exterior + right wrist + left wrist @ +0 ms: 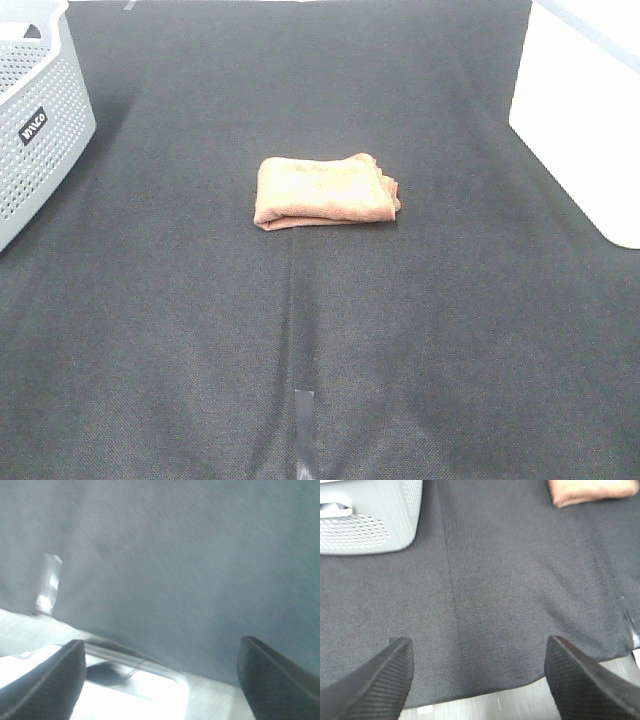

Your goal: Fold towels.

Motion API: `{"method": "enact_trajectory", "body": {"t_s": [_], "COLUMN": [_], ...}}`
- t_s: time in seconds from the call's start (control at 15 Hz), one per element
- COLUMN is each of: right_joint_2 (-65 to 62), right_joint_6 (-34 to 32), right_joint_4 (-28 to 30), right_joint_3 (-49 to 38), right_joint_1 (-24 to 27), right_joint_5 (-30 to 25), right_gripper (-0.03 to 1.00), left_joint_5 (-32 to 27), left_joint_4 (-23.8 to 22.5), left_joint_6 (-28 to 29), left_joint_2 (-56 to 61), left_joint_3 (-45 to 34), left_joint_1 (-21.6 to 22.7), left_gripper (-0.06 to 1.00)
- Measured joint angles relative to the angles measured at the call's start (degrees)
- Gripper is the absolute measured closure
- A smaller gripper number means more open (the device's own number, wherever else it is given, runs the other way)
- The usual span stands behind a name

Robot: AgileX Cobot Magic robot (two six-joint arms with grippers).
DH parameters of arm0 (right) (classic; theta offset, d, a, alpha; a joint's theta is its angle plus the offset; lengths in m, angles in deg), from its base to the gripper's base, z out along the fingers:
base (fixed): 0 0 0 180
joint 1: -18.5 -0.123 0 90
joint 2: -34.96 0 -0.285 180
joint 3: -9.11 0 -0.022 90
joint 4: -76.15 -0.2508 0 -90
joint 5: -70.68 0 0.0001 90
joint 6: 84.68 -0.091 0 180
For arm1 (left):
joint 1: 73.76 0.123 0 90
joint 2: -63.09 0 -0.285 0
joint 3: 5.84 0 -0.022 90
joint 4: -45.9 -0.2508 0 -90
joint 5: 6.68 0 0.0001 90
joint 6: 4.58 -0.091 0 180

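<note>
**One folded towel at the middle of the dark cloth**

One brown towel (325,190) lies folded into a small thick rectangle on the black table cover (320,340), its layered edges showing on the side toward the white bin (585,110). Taking the towel as the landmark: the grey perforated basket (40,120) stands well apart from it at the far left edge of the high view, the white bin well apart at the far right, and a short strip of tape (304,420) sits on the cover's seam well in front of the towel, near the front edge.

Neither arm shows in the high view. In the left wrist view the left gripper (477,680) has its fingers (385,680) spread wide with nothing between them, over bare cover near its front edge; a corner of the towel and the basket show beyond. The right gripper (160,680) is likewise spread wide and holds nothing, hanging over the cover's front edge beside the tape; that view is blurred.
</note>
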Motion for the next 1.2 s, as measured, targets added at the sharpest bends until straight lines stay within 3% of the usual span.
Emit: {"method": "enact_trajectory", "body": {"t_s": [0.27, 0.47, 0.8, 1.2], "right_joint_2": [-24.06, -37.53, -40.34, -40.34], "right_joint_6": [-3.04, -2.75, -2.35, -2.35], "right_joint_4": [5.33, 7.62, 8.48, 8.48], "right_joint_3": [-8.08, -11.23, -12.38, -12.43], "right_joint_1": [0.00, 0.00, 0.00, 0.00], "right_joint_5": [0.11, 0.11, 1.78, 1.78], "right_gripper": [0.19, 0.19, 0.19, 0.19], "left_joint_5": [-0.06, -0.29, 8.14, 9.22], "left_joint_4": [0.00, 1.26, 4.47, 5.96], "left_joint_6": [-3.61, -6.88, -12.09, -12.26], "left_joint_2": [18.11, 20.28, 20.28, 20.28], "left_joint_3": [-7.79, -12.61, -16.04, -16.44], "left_joint_1": [0.00, 0.00, 0.00, 0.00], "left_gripper": [0.25, 0.25, 0.25, 0.25]}}
